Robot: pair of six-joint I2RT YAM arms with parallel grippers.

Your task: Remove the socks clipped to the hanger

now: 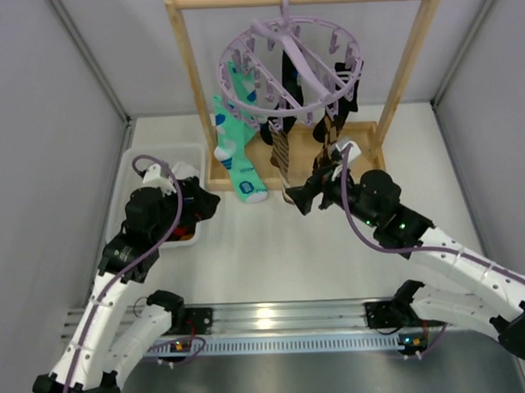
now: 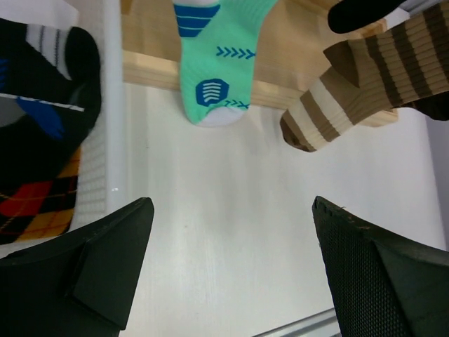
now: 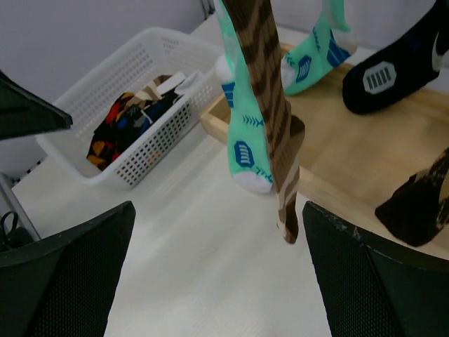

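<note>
The lilac round hanger (image 1: 288, 70) hangs by its hook from a wooden frame. Mint-green socks (image 1: 235, 154), black socks (image 1: 290, 75) and brown patterned socks (image 1: 280, 157) dangle from its clips. My left gripper (image 1: 202, 203) is open and empty, high over the table left of the socks. Its wrist view (image 2: 231, 203) shows a mint sock toe (image 2: 210, 63) and a brown striped sock (image 2: 344, 98) ahead. My right gripper (image 1: 310, 195) is open and empty beside the brown socks. In its wrist view (image 3: 217, 210), a brown sock (image 3: 270, 105) and a mint sock (image 3: 242, 140) hang just ahead.
A white basket (image 1: 136, 166) at the left holds red-orange-black patterned socks (image 2: 35, 203); it also shows in the right wrist view (image 3: 140, 112). The light wooden frame's base (image 3: 365, 154) lies under the hanging socks. A black sock (image 3: 393, 70) hangs over it.
</note>
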